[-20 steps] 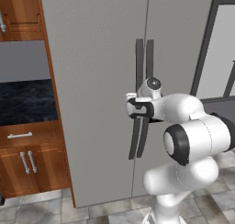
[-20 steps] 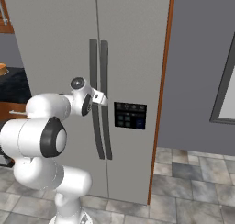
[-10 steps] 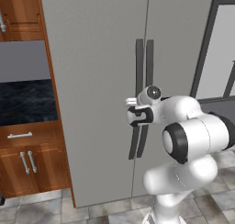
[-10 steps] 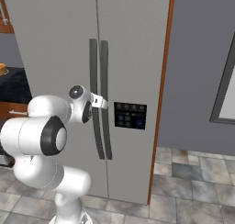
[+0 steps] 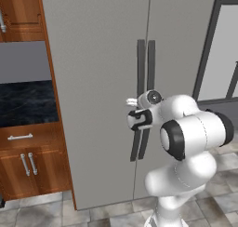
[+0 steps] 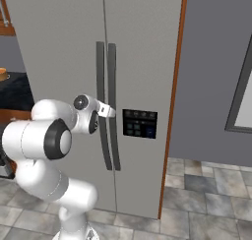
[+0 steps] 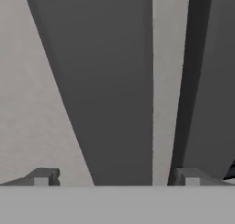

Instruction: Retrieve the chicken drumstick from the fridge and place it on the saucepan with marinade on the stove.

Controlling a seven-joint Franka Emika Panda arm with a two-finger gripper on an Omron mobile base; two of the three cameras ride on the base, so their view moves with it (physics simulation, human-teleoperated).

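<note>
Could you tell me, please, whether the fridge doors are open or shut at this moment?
Shut. Both doors of the fridge lie flush, with only a thin seam between them and no shelves showing. The open gripper straddles the left door handle.

Wooden cabinets (image 5: 28, 172) with silver handles stand over a grey stone-tile floor (image 6: 206, 195). A dark marbled countertop (image 5: 25, 103) sits on the lower ones. A grey wall (image 6: 211, 72) carries a dark-framed window (image 6: 243, 101).

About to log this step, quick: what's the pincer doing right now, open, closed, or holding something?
Pincer: open, its two fingertips spread to either side of the fridge's left door handle, not clamped on it and holding nothing.
</note>
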